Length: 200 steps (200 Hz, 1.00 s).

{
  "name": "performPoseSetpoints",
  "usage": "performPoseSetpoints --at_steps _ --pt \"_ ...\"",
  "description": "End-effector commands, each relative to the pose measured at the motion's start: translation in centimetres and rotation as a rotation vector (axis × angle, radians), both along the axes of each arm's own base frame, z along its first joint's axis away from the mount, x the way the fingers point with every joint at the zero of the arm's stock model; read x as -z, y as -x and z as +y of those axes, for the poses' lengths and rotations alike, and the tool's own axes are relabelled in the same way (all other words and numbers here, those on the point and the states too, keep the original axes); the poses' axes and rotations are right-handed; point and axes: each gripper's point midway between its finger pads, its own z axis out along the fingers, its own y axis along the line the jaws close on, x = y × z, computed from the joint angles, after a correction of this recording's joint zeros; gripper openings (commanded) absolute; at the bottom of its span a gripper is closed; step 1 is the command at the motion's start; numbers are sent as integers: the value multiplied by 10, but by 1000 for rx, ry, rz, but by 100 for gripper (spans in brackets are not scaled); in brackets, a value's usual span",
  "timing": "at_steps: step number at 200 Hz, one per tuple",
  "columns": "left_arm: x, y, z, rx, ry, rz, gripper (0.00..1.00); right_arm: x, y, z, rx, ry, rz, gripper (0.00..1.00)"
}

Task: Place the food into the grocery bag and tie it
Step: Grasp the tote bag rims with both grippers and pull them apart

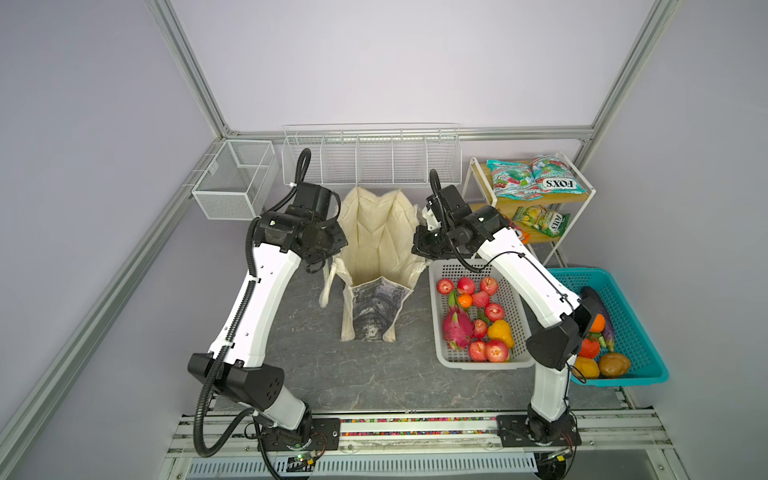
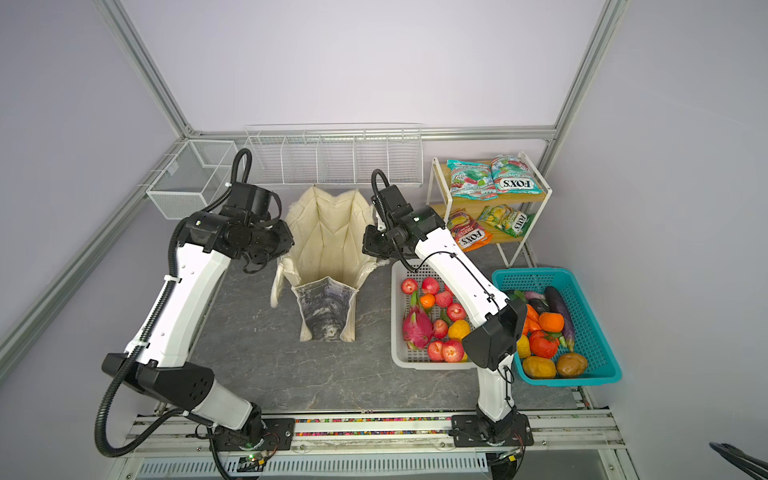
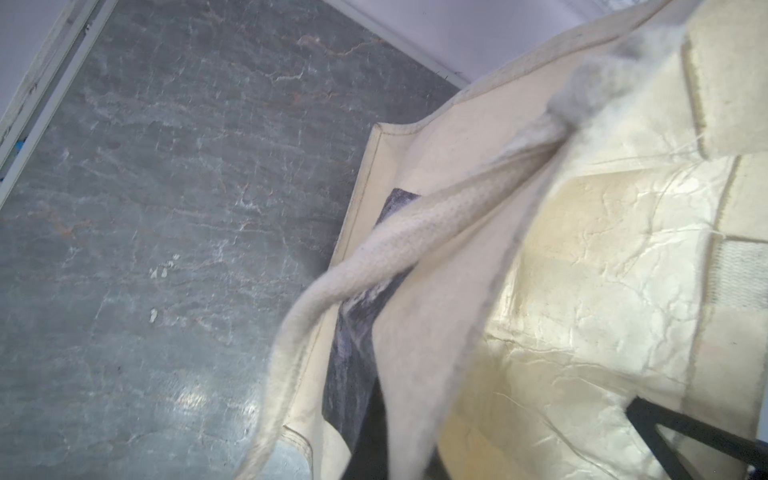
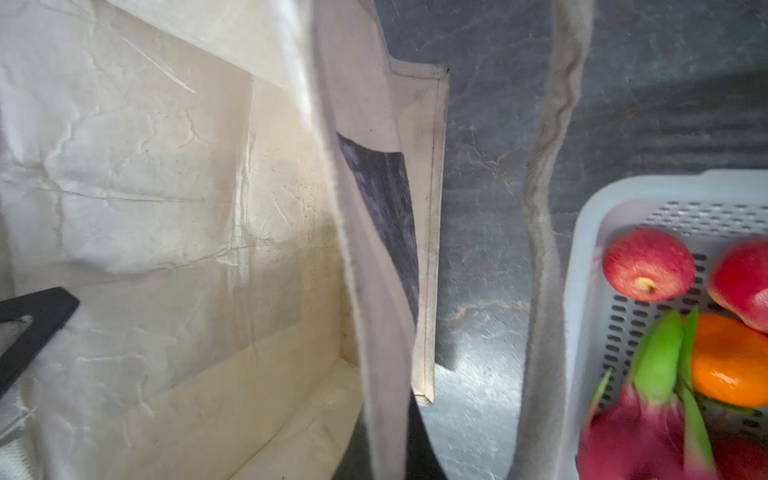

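You've got left gripper (image 1: 334, 255) & right gripper (image 1: 420, 249) both pinched shut on opposite rims of the grocery bag (image 1: 378, 237); food (image 1: 494, 311) sits in white basket (image 1: 478, 365) just to its right, so closer to the right one.

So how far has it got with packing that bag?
Barely started. Done: the bag stands open on the table. In hand: the left fingers and right fingers are shut on its opposite rims, spreading the mouth. Left: its inside looks empty, the apples and dragon fruit sit in the white basket, the packets on the shelf, and the handles are untied.
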Motion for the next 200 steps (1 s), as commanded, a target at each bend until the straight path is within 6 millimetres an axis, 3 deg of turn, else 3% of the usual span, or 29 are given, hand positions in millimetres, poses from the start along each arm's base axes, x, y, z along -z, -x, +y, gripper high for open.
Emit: performPoseSetpoints --at_steps 1,38,78,110,137,141,149,163,183,200 --pt "24 28 3 -31 34 93 0 -3 33 -21 -51 102 20 8" --pt "50 64 2 -26 85 172 0 10 62 -20 -98 143 64 8" --pt "69 84 9 -20 55 222 0 36 84 -14 -116 138 109 9" --pt "78 89 12 -16 41 227 23 49 89 -13 -126 137 123 13" --pt "84 88 9 -10 60 225 35 55 91 -14 -125 133 130 24" --pt "85 88 9 -9 60 227 38 56 91 -14 -123 133 131 29" --pt "85 88 7 -3 66 225 44 58 91 -15 -123 134 132 47" --pt "82 86 5 7 74 211 53 60 91 -16 -120 139 131 59" --pt "84 85 4 16 72 213 56 63 91 -17 -116 141 126 62" --pt "88 85 2 26 68 231 52 65 89 -15 -116 139 125 55"
